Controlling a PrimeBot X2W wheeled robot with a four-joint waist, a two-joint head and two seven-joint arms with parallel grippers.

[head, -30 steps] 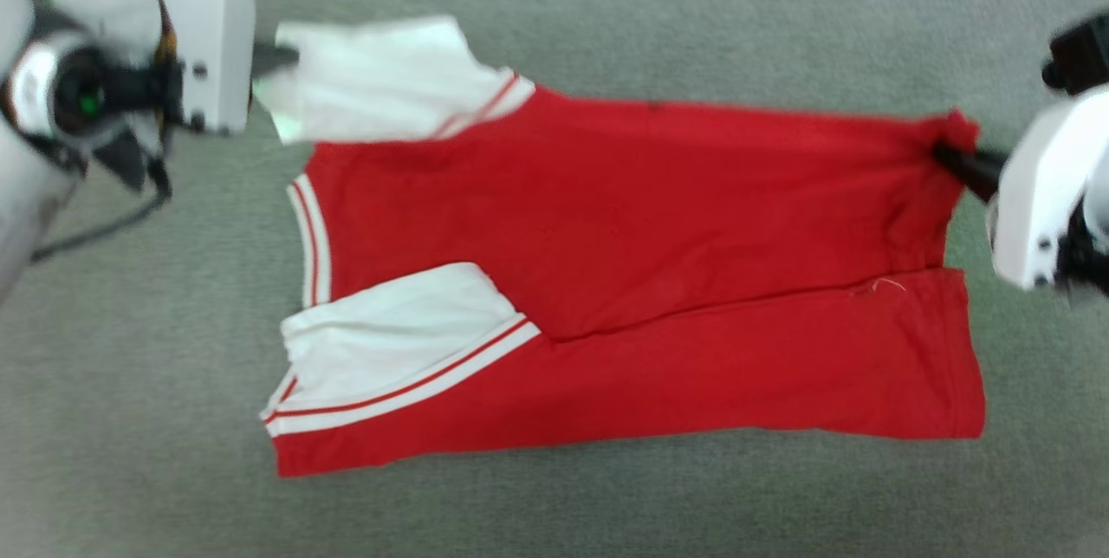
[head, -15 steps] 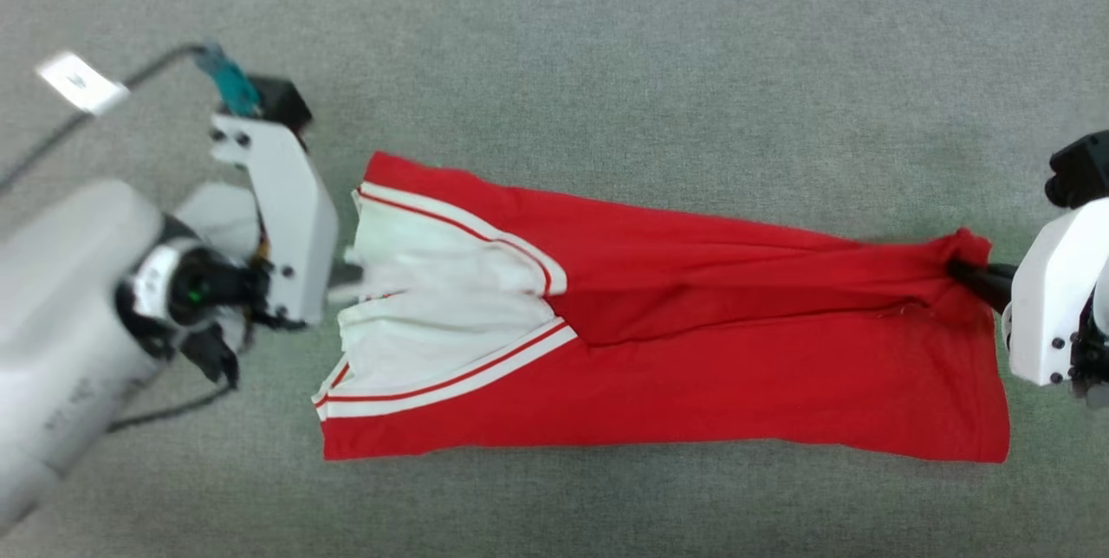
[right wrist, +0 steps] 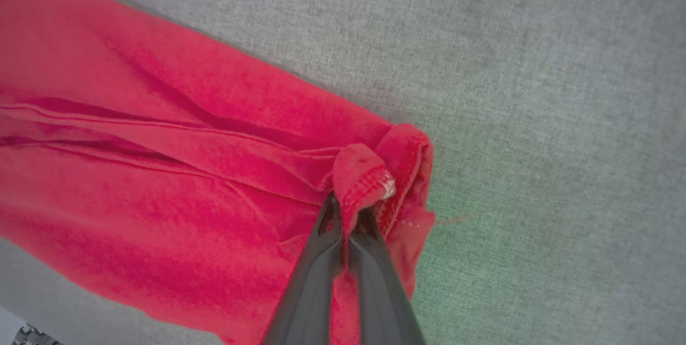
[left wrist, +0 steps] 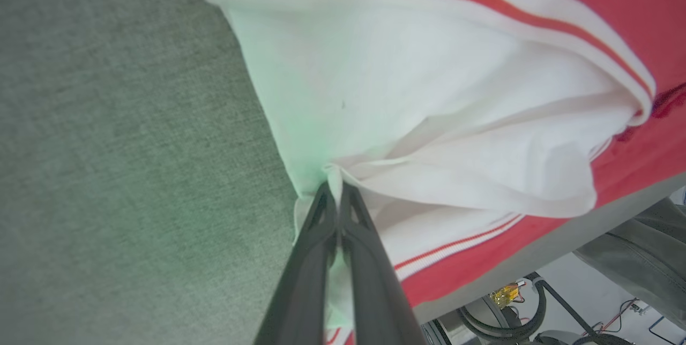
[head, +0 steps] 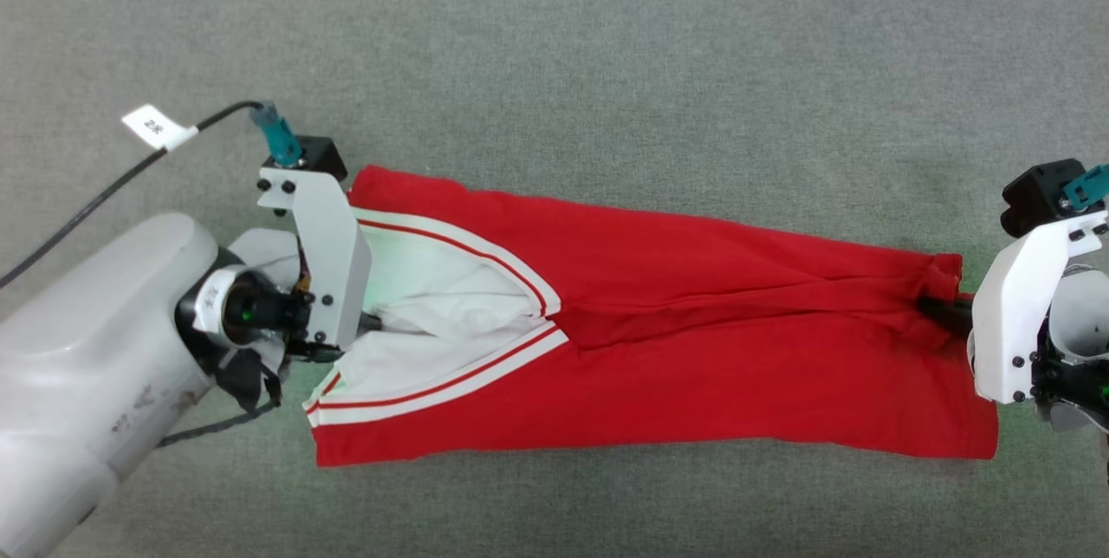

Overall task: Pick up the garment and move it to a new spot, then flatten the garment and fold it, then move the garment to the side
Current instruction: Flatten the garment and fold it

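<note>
Folding step, I'd say: at frame left the left gripper [head: 368, 324] pinches the garment [head: 693, 385] by its white sleeve, at right the right gripper [head: 934, 308] by its red hem; next, lay it flat on the bench [head: 606, 64] and let go.

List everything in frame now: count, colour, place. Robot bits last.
garment: one, red with two white sleeves and red-and-white striped trim, folded over along its length, lying across the middle of the cloth surface with the sleeves at the robot's left end.
cloth surface: one, grey, under the garment.
cable: one, black, with a white tag, running to the left wrist.
left forearm: one, pale grey, lower left of the head view.
left gripper: one, dark fingers, shut on the garment's white sleeve.
right gripper: one, dark fingers, shut on the garment's red hem at its right end.
</note>
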